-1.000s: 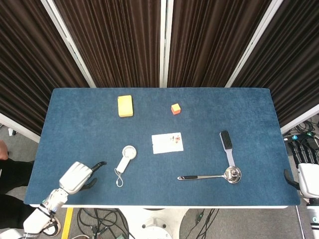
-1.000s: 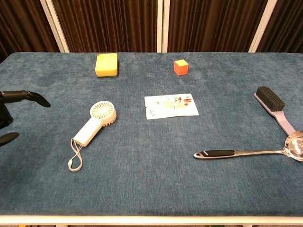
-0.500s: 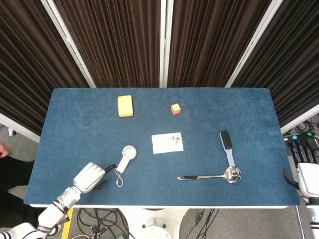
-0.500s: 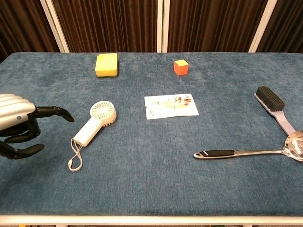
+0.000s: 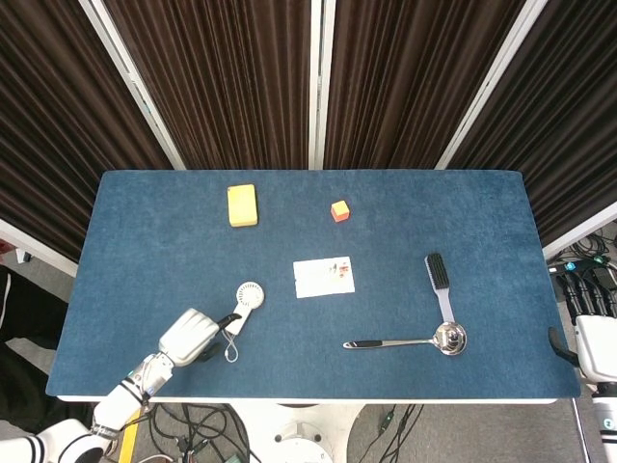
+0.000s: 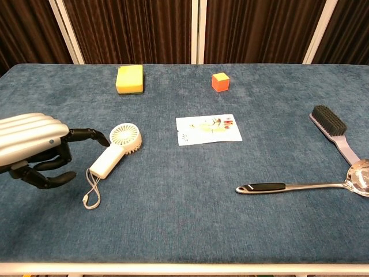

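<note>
Handheld fan (image 6: 118, 149): lies flat left of the counter's middle. Left hand (image 6: 36, 149) just beside its handle, fingers (image 6: 86, 134) apart, holding nothing. Step judged: reach-in; next calls for closing round the handle.

bare cloth before left hand (image 6: 34, 147), fan (image 6: 117, 149) just beside

A table covered in blue cloth (image 5: 154, 222) is seen. On it are laid a white handheld fan with a cord loop (image 5: 241, 307), a yellow sponge (image 5: 242, 204), an orange cube (image 5: 339, 210), a printed white card (image 5: 324, 277), a black-bristled brush (image 5: 439, 284) and a steel ladle with a black handle (image 5: 410, 340).
</note>
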{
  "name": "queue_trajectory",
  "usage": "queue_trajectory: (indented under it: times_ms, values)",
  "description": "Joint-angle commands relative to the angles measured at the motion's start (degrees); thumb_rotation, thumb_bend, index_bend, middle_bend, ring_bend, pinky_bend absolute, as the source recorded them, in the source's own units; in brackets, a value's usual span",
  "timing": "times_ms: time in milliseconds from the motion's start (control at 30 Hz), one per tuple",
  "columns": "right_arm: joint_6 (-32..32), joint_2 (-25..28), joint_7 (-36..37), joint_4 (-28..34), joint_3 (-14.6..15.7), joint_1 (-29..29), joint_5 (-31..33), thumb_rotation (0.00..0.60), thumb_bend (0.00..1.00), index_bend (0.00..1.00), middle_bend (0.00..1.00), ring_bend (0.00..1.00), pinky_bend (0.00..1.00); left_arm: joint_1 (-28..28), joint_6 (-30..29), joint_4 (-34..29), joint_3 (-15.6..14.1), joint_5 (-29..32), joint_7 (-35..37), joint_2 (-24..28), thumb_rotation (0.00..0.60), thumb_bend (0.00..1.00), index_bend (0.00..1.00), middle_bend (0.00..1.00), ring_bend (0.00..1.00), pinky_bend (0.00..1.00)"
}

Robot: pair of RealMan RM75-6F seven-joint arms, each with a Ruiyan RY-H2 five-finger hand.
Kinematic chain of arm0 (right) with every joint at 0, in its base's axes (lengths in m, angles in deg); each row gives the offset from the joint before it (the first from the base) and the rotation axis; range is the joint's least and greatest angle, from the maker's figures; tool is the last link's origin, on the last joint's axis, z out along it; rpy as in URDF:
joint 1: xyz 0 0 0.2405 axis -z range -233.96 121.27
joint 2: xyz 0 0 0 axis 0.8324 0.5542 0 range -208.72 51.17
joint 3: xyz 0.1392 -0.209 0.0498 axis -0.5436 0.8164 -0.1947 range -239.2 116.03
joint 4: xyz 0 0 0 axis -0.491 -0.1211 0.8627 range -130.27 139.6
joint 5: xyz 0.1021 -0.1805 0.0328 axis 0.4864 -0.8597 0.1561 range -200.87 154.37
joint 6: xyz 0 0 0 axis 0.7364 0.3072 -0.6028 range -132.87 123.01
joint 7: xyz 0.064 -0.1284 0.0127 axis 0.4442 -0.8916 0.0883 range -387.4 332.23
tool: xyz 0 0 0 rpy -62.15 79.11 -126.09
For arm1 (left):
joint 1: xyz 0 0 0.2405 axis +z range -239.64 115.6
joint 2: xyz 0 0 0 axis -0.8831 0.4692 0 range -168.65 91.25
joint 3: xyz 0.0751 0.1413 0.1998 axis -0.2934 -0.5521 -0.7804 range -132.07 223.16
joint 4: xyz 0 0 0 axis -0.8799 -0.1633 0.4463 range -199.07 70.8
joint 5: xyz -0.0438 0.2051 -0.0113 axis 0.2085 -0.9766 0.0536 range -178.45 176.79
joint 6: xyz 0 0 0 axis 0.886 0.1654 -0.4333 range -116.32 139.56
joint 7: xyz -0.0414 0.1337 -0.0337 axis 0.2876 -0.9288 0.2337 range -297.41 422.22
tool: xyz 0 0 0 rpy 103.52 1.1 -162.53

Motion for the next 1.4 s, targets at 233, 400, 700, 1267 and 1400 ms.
queue_trajectory:
  times_ms: [233, 400, 700, 1267, 1400]
  values:
    - [-0.1, 0.0, 0.5, -0.5, 0.1, 0.2, 0.2, 0.600, 0.33, 0.00, 0.00, 0.00, 0.00, -1.6, 2.1, 1.1, 0.8, 2.8, -1.8, -2.2, 0.600, 0.42, 0.18, 0.89, 0.86, 0.85]
    - [0.0, 0.0, 0.8, -0.7, 0.0, 0.2, 0.2, 0.600, 0.33, 0.00, 0.00, 0.00, 0.00, -2.2, 2.7, 1.6, 1.2, 4.2, -2.1, -2.4, 0.600, 0.42, 0.18, 0.89, 0.86, 0.85]
    - [0.1, 0.1, 0.9, -0.7, -0.1, 0.3, 0.3, 0.600, 0.33, 0.00, 0.00, 0.00, 0.00, -3.0, 3.7, 3.0, 1.4, 6.3, -2.3, -3.0, 0.600, 0.42, 0.18, 0.89, 0.86, 0.85]
    - [0.4, 0.2, 1.2, -0.9, 0.0, 0.5, 0.1, 0.600, 0.33, 0.00, 0.00, 0.00, 0.00, -3.9, 4.1, 3.7, 0.9, 7.9, -3.2, -3.4, 0.600, 0.42, 0.18, 0.89, 0.87, 0.85]
    - [0.4, 0.1, 1.3, -1.0, 0.0, 0.5, 0.0, 0.600, 0.33, 0.00, 0.00, 0.00, 0.00, -4.0, 4.2, 3.9, 0.8, 8.3, -3.5, -3.6, 0.600, 0.42, 0.18, 0.89, 0.87, 0.85]
